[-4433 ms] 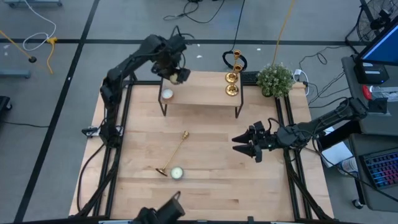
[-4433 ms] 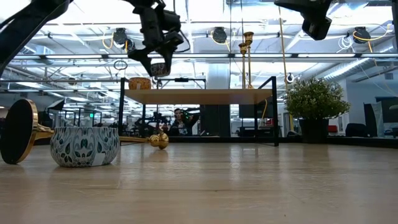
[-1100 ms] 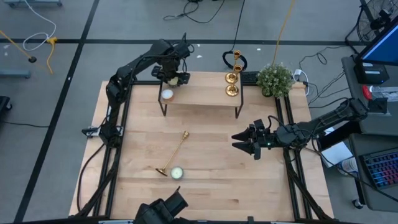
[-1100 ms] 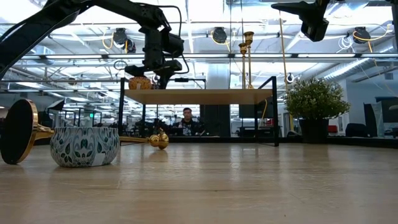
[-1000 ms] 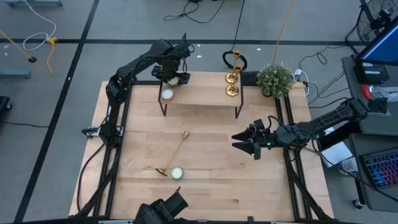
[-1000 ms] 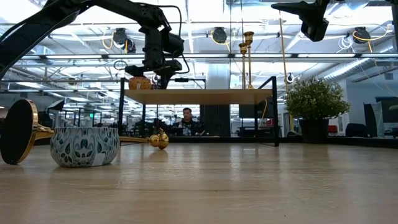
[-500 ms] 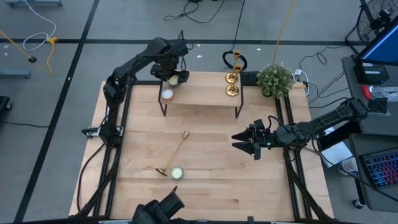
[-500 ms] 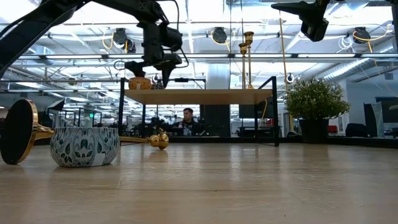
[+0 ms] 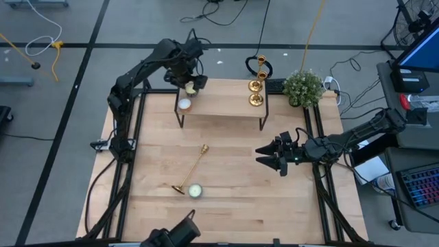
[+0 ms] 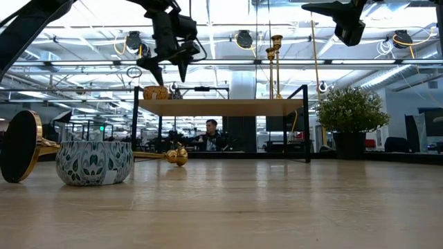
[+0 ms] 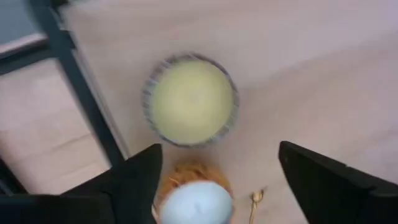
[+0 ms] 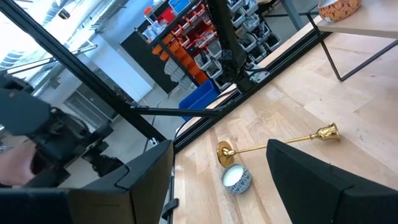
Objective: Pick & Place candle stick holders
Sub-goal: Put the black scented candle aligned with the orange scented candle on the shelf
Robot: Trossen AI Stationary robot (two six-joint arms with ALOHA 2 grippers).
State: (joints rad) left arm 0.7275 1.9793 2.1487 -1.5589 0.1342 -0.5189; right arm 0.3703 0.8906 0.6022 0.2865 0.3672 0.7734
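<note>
Two gold candle stick holders point(image 9: 256, 92) stand upright on their bases at the right end of a raised wooden shelf point(image 9: 223, 104). A third candle stick holder point(image 9: 193, 169) lies on its side on the table, also seen in the right wrist view point(image 12: 283, 142). My left gripper point(image 9: 186, 77) hangs open above the shelf's left end, pointing down, and holds nothing. Below it in the left wrist view point(image 11: 219, 149) a yellow candle in a patterned tin point(image 11: 189, 99) sits on the shelf. My right gripper point(image 9: 258, 157) waits open over the table's right side.
A white candle point(image 9: 184, 104) in a gold cup sits on the shelf beside the yellow one. A patterned tin with a white candle point(image 9: 195, 191) rests by the lying holder's base. A potted plant point(image 9: 302, 87) stands at the far right corner. A person sits in the room behind point(image 10: 211, 135).
My left gripper has risen from the shelf's left end with its fingers apart. The yellow candle and the white candle stay on the shelf.
</note>
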